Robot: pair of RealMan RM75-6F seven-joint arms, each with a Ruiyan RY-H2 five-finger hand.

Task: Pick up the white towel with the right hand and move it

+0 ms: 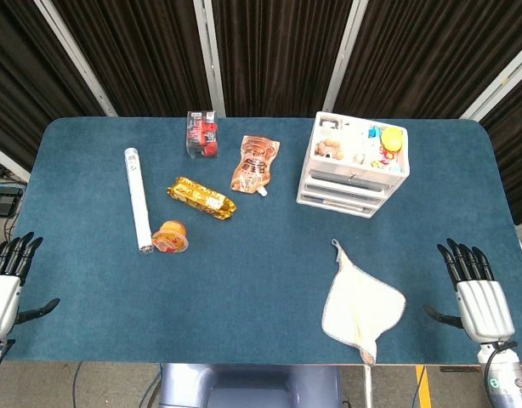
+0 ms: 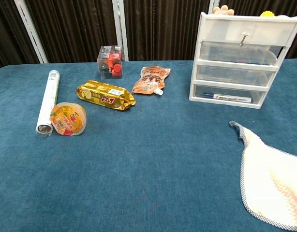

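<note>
The task looks to be at its very start: the right hand (image 1: 480, 297) rests at the near right edge of the worktop (image 1: 269, 263), fingers apart and holding nothing, a short way right of the white towel (image 1: 361, 308). The left hand (image 1: 6, 285) sits empty at the near left edge. Next, the right hand would need to reach left and pinch the cloth. The towel lies flat near the front edge, roughly triangular, cream-tinted with a stitched border and a small loop at its far corner.

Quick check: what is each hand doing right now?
Left hand: open, holding nothing, at the table's near left corner.
Right hand: open, holding nothing, right of the white towel.
</note>
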